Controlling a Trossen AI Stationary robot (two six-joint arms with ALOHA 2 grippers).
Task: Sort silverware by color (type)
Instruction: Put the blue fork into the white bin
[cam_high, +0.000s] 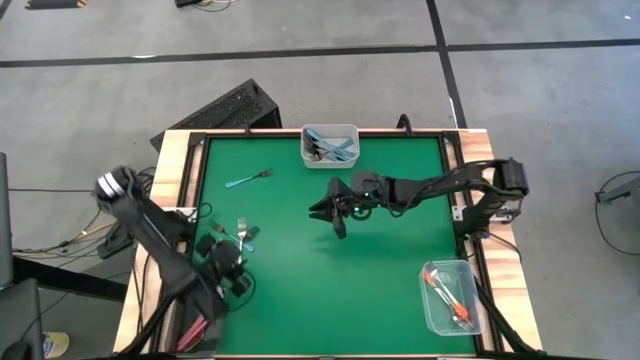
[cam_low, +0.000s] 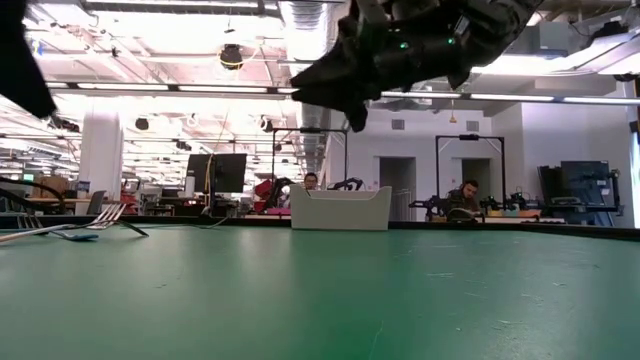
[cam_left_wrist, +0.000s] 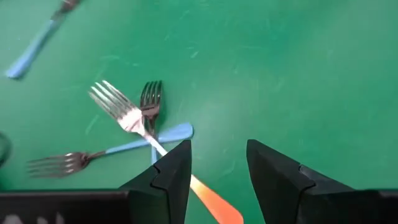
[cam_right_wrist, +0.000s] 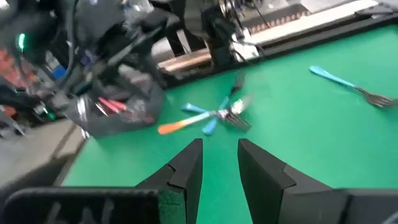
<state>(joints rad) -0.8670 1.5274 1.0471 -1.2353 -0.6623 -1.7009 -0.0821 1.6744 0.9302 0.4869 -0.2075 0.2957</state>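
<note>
Green mat still has a crossed pile of forks (cam_high: 238, 236) under the parted, empty left gripper (cam_high: 232, 272) plus one blue fork (cam_high: 248, 180) far-left, while the right gripper (cam_high: 335, 212) hovers mid-table, released too, so maybe half sorted.

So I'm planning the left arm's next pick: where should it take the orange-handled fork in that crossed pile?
Grip the orange-handled metal fork by its free plastic handle end, from above, fingers across the shaft. That end lies clear on the green table beside the open left end effector; its shaft crosses two blue-handled forks.
</note>
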